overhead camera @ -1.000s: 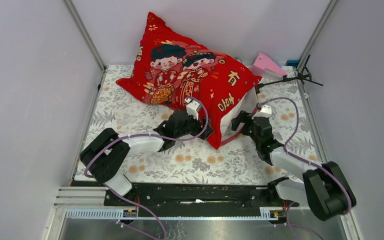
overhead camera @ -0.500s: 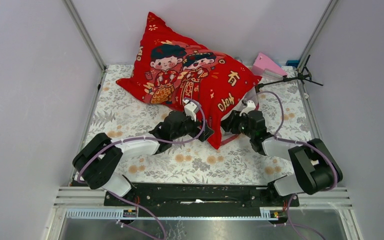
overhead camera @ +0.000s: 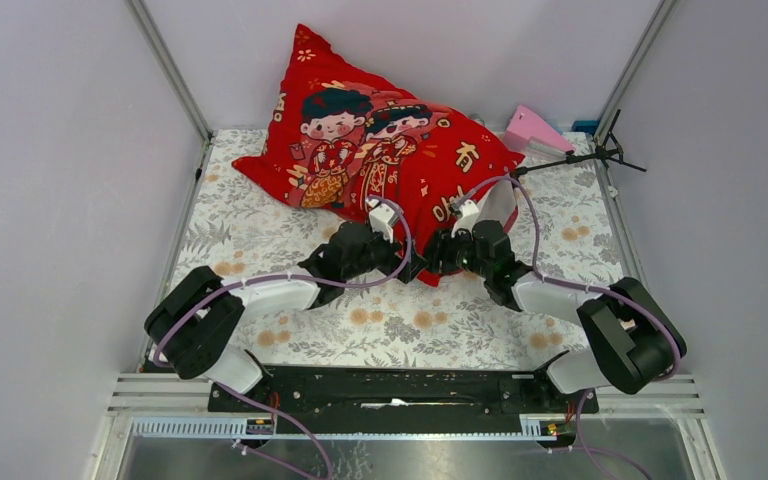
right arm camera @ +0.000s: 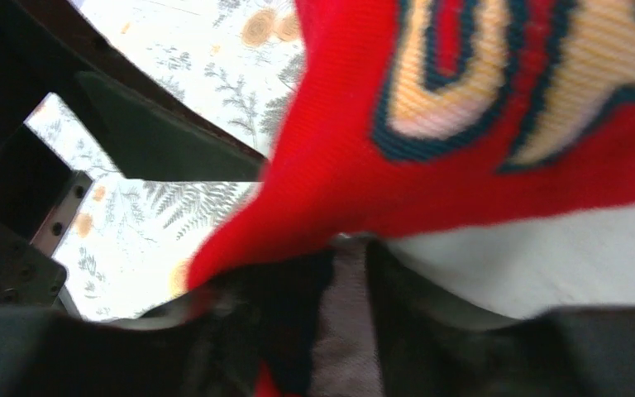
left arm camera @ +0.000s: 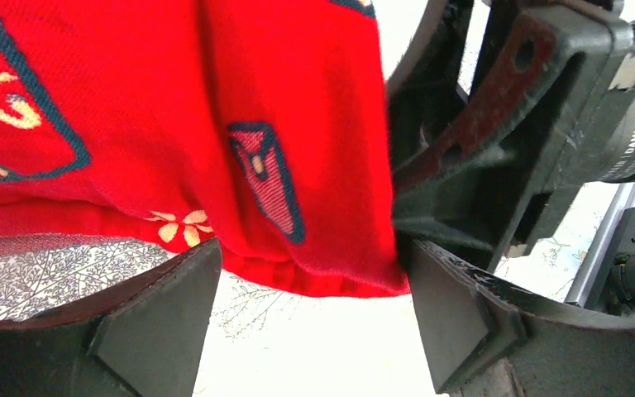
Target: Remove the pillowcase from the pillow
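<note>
L gripper [left arm camera: 310, 277]: fingers [left arm camera: 161, 318] wide apart, not clamped. Lower corner of pillowcase [left arm camera: 215, 124] hangs between them. Hem edge touches the finger nearer the R gripper [overhead camera: 440, 252] and sits clear of the other.

R gripper: directly opposite L gripper, tips near each other at the same corner. Wrist view blurred. Red fabric runs down onto its fingers [right arm camera: 285, 318], which show a narrow gap; hold on cloth cannot be told.

Pillow [right arm camera: 546, 256]: white, exposed just above R gripper under the red hem. Covered bulk lies beyond both grippers, leaning at rear wall.

Table cloth [overhead camera: 400, 320] beneath both grippers. Pink obj. [overhead camera: 535, 128] well beyond R gripper, far corner.
</note>
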`<action>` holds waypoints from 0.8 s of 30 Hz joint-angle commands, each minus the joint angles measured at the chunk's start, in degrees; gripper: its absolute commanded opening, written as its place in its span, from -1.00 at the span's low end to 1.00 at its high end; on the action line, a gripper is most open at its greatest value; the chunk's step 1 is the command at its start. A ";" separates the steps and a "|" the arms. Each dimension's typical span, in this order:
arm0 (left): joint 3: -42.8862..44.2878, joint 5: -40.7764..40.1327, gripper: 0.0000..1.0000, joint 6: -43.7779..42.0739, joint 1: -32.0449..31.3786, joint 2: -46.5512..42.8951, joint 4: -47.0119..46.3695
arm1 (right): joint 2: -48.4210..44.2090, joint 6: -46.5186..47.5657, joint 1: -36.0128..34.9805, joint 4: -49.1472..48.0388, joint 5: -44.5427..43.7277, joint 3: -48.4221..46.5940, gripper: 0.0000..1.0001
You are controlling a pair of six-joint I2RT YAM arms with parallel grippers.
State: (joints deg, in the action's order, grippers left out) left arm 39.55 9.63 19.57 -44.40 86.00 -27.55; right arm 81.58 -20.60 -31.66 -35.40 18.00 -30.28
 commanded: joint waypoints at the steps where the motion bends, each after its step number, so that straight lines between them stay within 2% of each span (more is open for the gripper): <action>1: 3.16 -0.78 0.75 -1.16 -1.75 1.17 -0.69 | -3.14 1.66 -0.07 1.84 -7.99 -0.49 0.29; 3: 3.95 -1.14 0.75 -0.93 -2.48 2.35 -0.62 | -4.43 1.31 -0.05 2.97 -12.75 0.15 0.48; 5: 4.49 -0.59 0.73 0.62 -2.49 4.23 -1.75 | -5.79 1.32 -0.05 3.59 -15.94 0.92 0.56; 8: 6.75 1.33 0.52 2.58 -2.51 8.73 -2.12 | -7.67 0.69 -0.08 4.81 -21.97 1.84 0.65; 11: 9.30 1.30 -0.05 3.61 -2.47 11.99 -0.46 | -9.61 -0.34 -0.07 6.81 -29.60 2.56 0.76; 14: 10.06 -2.10 -0.94 3.87 -2.29 12.51 1.90 | -11.86 -1.50 0.06 7.88 -36.70 3.75 0.86; 15: 9.73 -3.48 -1.00 4.03 -2.13 11.89 2.34 | -12.75 -1.93 0.15 7.84 -37.65 4.25 0.89; 19: 5.59 -6.57 -1.00 3.29 -1.83 6.61 0.26 | -12.75 -2.68 0.91 6.73 -36.36 5.07 0.97; 24: 3.38 4.20 -1.00 -3.62 -4.73 -0.58 -1.14 | -9.64 -2.82 1.15 5.42 -31.98 3.87 0.99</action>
State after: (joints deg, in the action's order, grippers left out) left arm 43.97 7.27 21.61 -46.52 92.44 -25.26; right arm 70.00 -22.44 -30.85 -26.94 -15.05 -25.65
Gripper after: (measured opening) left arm 0.037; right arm 0.993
